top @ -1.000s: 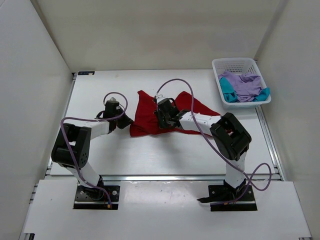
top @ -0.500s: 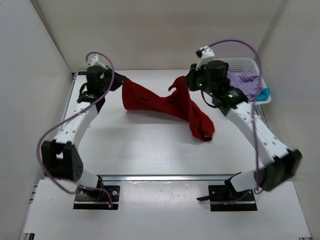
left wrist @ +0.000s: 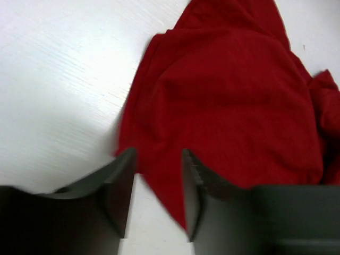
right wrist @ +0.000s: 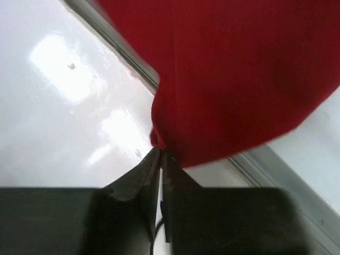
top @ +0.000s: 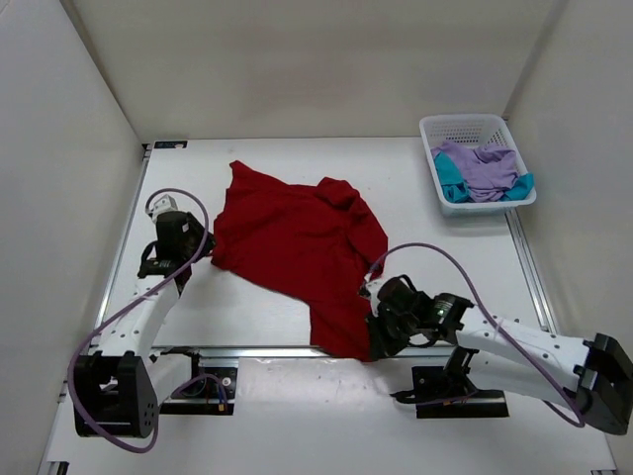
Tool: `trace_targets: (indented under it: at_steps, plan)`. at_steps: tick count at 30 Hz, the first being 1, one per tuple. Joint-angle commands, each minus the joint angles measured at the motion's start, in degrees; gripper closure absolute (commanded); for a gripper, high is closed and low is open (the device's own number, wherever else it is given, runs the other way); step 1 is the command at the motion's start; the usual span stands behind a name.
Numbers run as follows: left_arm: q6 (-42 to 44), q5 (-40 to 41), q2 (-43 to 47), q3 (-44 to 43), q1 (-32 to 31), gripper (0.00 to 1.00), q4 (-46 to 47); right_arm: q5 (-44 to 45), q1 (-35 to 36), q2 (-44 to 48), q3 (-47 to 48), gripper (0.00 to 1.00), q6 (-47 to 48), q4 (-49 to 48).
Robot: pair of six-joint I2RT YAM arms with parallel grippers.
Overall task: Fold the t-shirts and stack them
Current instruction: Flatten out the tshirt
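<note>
Red t-shirt [top: 297,242] pinched by low right gripper [right wrist: 161,155]

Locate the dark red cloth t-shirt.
In the top view the dark red cloth t-shirt lies spread centre-left on the white table, its near corner pinched by the right hand at the front edge.

The left end effector [left wrist: 157,162] hangs parted above the dark red t-shirt [left wrist: 228,106] edge
</note>
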State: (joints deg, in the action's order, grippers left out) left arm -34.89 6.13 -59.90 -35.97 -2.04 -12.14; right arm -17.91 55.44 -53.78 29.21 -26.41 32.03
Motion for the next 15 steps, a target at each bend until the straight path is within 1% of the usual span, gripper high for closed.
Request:
trace_targets:
  at_steps: [1,2,3,4,5,6,8,9,10,11,12,13,14,15]
  plan:
    - [-1.5,-1.3,1.9,-2.0,2.0,0.46,0.4,0.3,-2.8,8.4,2.2,0.93,-5.7,1.6]
    - [-1.8,-1.1,1.9,-2.1,1.9,0.38,0.1,-1.2,-4.9,9.2,1.6,0.82,-5.5,0.8]
    - [-1.7,-1.3,2.2,-2.2,2.0,0.32,0.1,-1.8,-6.3,11.3,0.8,0.77,-5.6,0.0]
    - [-1.8,-2.1,1.6,-2.1,2.0,0.04,0.4,-3.5,-9.0,11.8,0.1,0.64,-5.3,-1.5]
    - [-2.1,-2.8,1.4,-2.0,3.6,0.01,1.1,-4.1,-12.3,13.4,0.0,0.53,-4.7,-2.7]
    - [-2.4,-3.6,1.3,-1.8,3.5,0.01,1.8,-4.1,-13.9,13.6,0.0,0.50,-4.4,-3.1]
    - [-3.3,-5.1,1.0,-0.6,3.4,0.01,3.4,-4.3,-21.0,13.4,0.1,0.47,-2.9,-5.0]
    - [-3.6,-6.1,0.4,0.2,3.4,0.02,3.9,-4.4,-23.1,12.4,-0.1,0.46,-2.0,-5.8]
    - [-3.8,-5.8,-0.3,0.9,3.2,0.02,4.7,-2.8,-26.4,10.4,-0.6,0.46,-1.3,-8.2]
    - [-3.8,-7.3,-1.1,1.5,3.0,0.01,5.6,0.0,-29.4,9.4,-0.6,0.45,-1.0,-11.0]
    - [-4.0,-9.6,-3.0,1.7,3.4,0.05,6.7,1.3,-30.6,6.7,-0.9,0.46,-0.6,-13.2]
    - [-4.5,-11.9,-4.8,2.2,3.4,0.23,7.0,4.1,-33.3,3.5,-0.9,0.46,0.0,-14.8]
    - [-4.8,-12.0,-5.6,2.3,3.1,0.35,7.6,6.5,-35.4,1.6,-1.2,0.45,0.0,-18.4]
    - [-5.6,-13.0,-7.1,3.2,3.1,0.47,8.2,7.2,-36.6,-2.3,-1.0,0.46,0.2,-20.1]
